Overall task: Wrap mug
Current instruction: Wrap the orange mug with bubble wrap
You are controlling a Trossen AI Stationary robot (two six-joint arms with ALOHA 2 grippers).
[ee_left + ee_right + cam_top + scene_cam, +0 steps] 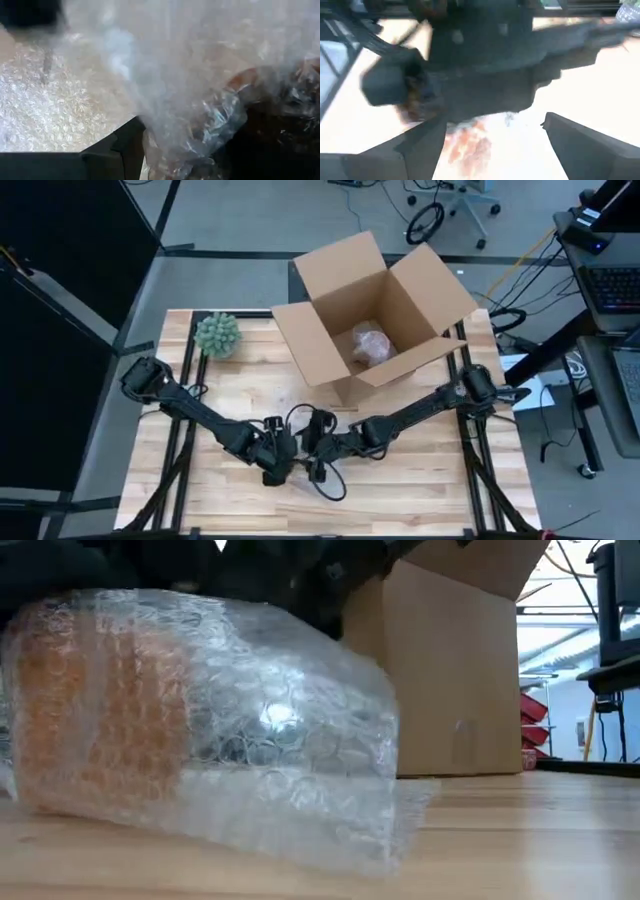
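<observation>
we see both arms bent low over the near middle of the wooden table (420,480), their wrists almost meeting. the left gripper (283,463) and the right gripper (318,452) sit just beside each other there, crowded over the bundle, which the overhead camera hardly shows beneath them. from table height we look straight at that bundle: the mug (95,700), an orange shape, lies on the tabletop inside a roll of bubble wrap (290,740), and the clear plastic extends past the mug toward the box side, ending in a loose flap resting on the wood. the dark arms hang right above it. in the left wrist picture the bubble wrap (165,65) fills nearly everything, with an orange-brown curve of the mug (245,77) showing through it and one dark finger (115,150) of the left gripper up against the plastic; we cannot tell whether that gripper is spread or clamped. the right wrist picture shows its own two fingers (585,145) spread well apart, with the other arm blurred close ahead and an orange smear below it. behind the arms stands an open cardboard box (375,310) with another wrapped lump (368,343) in it, and a small green plant (217,334) sits near the far left corner.
</observation>
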